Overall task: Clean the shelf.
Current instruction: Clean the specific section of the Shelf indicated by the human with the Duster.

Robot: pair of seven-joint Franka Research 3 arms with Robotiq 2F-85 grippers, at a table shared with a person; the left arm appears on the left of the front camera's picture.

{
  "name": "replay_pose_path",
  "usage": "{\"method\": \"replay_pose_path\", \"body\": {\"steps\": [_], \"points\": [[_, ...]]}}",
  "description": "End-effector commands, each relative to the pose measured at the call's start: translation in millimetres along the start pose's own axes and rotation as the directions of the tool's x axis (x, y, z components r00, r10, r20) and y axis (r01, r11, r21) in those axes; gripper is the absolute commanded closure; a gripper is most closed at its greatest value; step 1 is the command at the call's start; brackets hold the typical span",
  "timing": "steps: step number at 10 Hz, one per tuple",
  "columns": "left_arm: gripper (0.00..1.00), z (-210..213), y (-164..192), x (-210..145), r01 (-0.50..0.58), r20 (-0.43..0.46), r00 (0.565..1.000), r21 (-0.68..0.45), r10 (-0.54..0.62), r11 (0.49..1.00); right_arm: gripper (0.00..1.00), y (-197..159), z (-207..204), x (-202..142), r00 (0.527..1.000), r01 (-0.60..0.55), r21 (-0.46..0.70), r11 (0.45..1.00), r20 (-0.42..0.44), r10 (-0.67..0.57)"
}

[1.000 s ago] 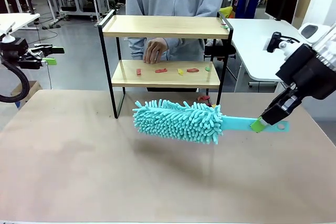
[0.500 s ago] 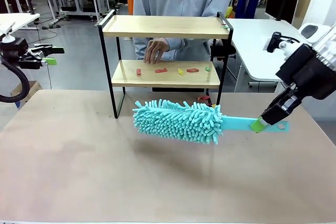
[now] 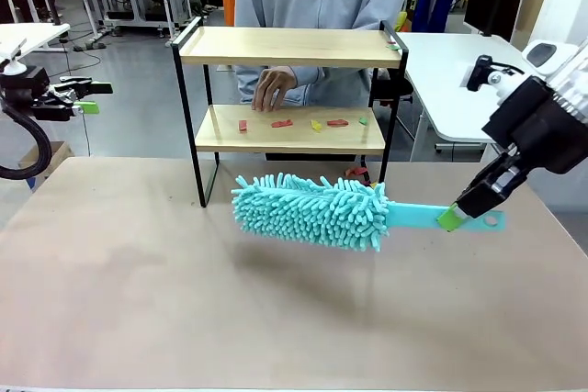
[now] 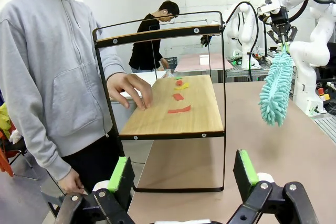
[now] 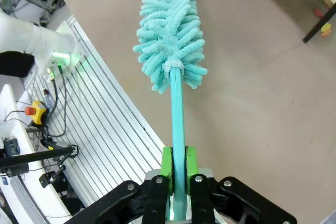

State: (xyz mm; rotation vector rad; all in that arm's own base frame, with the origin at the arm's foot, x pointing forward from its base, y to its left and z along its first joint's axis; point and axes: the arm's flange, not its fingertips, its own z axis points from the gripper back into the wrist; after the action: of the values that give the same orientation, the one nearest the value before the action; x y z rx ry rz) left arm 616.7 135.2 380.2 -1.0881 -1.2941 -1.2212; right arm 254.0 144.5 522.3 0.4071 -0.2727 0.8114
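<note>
The shelf [image 3: 285, 46] is a two-tier wooden rack in a black frame at the table's far side, also seen from its end in the left wrist view [image 4: 173, 114]. Small red, yellow and green scraps [image 3: 283, 123] lie on its lower board. My right gripper [image 3: 457, 216] is shut on the flat handle of a teal fluffy duster [image 3: 312, 210], held level above the table in front of the shelf; the right wrist view shows the green pads [image 5: 167, 167] clamping the handle [image 5: 177, 114]. My left gripper [image 3: 84, 96] stays open off the table's left side, its pads [image 4: 118, 174] wide apart.
A person in a grey hoodie stands behind the shelf with a hand [image 3: 270, 87] resting on the lower board. One small green scrap [image 3: 392, 45] lies on the top board's right end. A red scrap [image 3: 356, 172] sits on the table by the shelf's right leg.
The duster has barely shifted. The person behind the shelf leaned slightly to the right. Both arms hold their places.
</note>
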Motion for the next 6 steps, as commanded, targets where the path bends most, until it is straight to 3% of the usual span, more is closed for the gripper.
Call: {"method": "replay_pose_path", "body": {"steps": [1, 3, 6], "points": [[0.00, 0, -2, 2, 0.011, -0.002, 1.000, -0.003, -0.011, 1.000, 0.87, 22, 1, 22, 0.991, 0.083, -0.010, 0.996, 0.103, -0.082], [0.00, 0, -2, 2, 0.011, -0.002, 1.000, -0.003, -0.011, 1.000, 0.87, 55, 3, 37, 0.970, 0.183, -0.101, 0.978, 0.182, -0.163], [0.00, 0, -2, 2, 0.011, -0.002, 1.000, -0.003, -0.011, 1.000, 0.87, 104, -12, 70, 0.912, 0.314, -0.119, 0.942, 0.313, -0.264]]}}
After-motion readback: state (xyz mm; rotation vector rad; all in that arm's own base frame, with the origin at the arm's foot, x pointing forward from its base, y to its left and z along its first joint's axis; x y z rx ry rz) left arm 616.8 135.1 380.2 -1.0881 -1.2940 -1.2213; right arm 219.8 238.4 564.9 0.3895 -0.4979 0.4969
